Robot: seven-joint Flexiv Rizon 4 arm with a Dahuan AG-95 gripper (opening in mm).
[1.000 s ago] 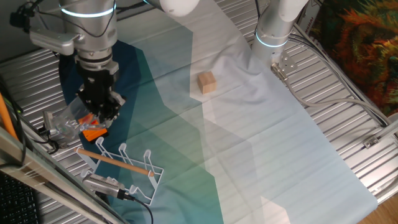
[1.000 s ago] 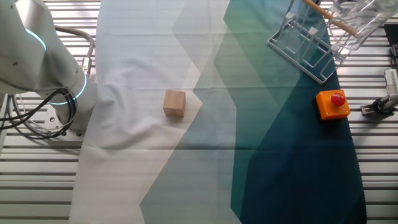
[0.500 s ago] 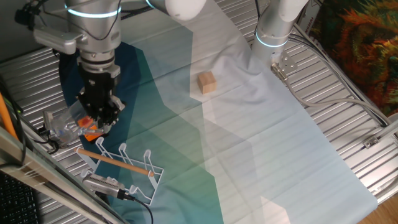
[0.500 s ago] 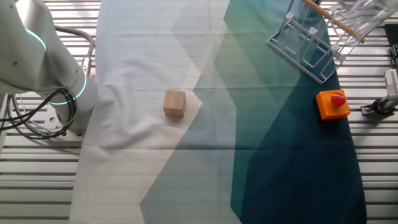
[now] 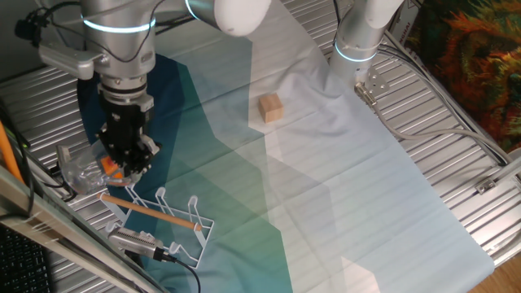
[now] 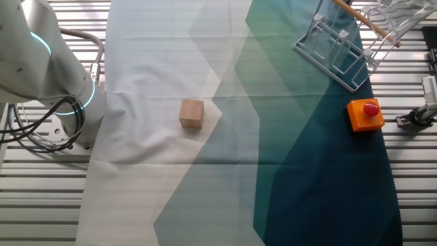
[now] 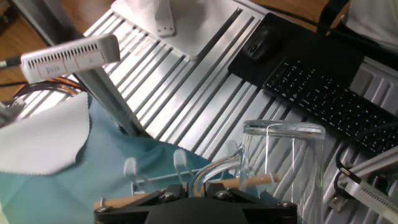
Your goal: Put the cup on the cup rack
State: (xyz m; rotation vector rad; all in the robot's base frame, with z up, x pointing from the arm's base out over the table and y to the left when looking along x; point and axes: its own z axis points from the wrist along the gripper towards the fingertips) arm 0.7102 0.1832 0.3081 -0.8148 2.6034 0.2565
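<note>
We see tool [image 5: 124, 163] clenched on cup [image 5: 81, 167], cup tilted sideways, held in air just above + left of cup rack [image 5: 163, 218]. In hand view cup [image 7: 283, 168] sits right of tool body, rack prongs + wooden rod [image 7: 186, 185] behind it. Orange block [image 6: 366, 114] near rack, tan cube [image 5: 271, 107] well apart on table [image 5: 456, 138].

Clear cup [image 7: 283, 163] above white rack [image 5: 163, 216]
</note>
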